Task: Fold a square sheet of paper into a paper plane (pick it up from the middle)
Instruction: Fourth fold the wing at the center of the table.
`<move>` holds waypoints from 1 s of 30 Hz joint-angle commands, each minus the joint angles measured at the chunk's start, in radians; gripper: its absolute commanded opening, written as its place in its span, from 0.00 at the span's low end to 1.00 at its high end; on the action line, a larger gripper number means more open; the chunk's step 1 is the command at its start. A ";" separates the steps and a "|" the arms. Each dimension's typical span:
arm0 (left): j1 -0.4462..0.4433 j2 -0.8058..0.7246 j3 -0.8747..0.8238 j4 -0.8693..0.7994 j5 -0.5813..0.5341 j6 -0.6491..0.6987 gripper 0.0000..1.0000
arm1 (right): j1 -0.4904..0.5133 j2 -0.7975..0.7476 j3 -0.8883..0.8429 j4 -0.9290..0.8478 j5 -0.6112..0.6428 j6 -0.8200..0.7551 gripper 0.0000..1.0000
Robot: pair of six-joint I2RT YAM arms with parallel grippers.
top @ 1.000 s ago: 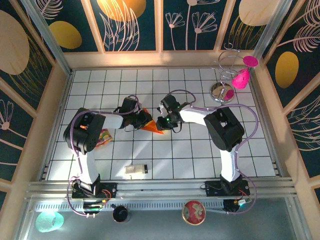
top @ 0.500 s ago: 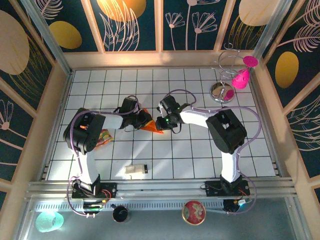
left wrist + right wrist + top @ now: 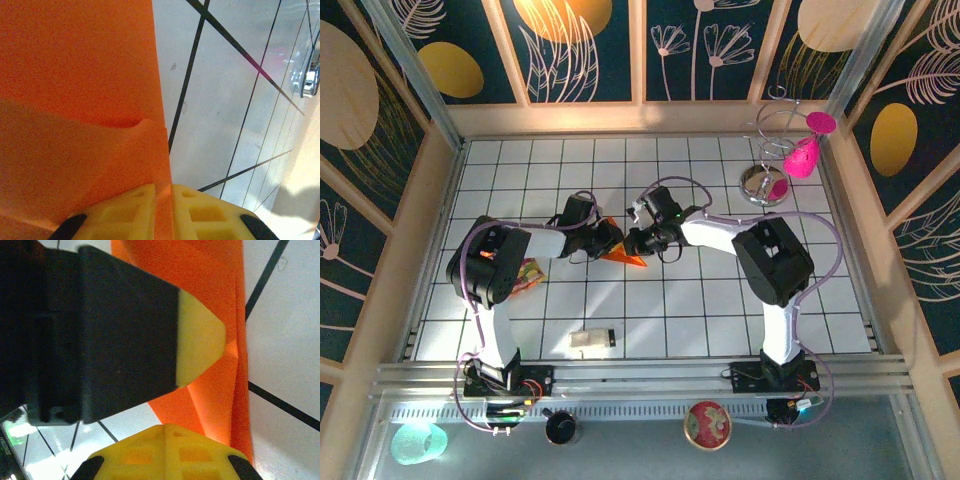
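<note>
Right pincer point(image 3: 167, 437) has closed by the orange paper point(image 3: 75, 75); left pincer point(image 3: 162, 195) is slightly open at it.

Warm light is falling from above onto the back wall point(image 3: 600, 60) and is making pale patches on the white tiled table point(image 3: 720, 300), where soft diagonal shadows are lying. In the left wrist view the orange paper point(image 3: 75, 75) is looking grainy and glare is washing out the far tiles. In the right wrist view the nearest parts are blurring.
</note>
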 commanded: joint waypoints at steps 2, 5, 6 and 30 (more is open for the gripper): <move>0.013 0.019 -0.023 -0.067 -0.054 0.009 0.16 | -0.009 0.028 -0.005 0.017 -0.014 0.009 0.05; 0.012 0.019 -0.021 -0.068 -0.053 0.009 0.16 | -0.010 0.045 0.004 0.009 -0.008 0.006 0.05; 0.013 0.019 -0.021 -0.069 -0.055 0.009 0.16 | -0.010 0.049 0.004 0.006 -0.002 0.006 0.05; 0.018 -0.082 0.049 -0.097 -0.046 0.080 0.18 | -0.021 0.105 -0.051 -0.033 0.011 0.016 0.03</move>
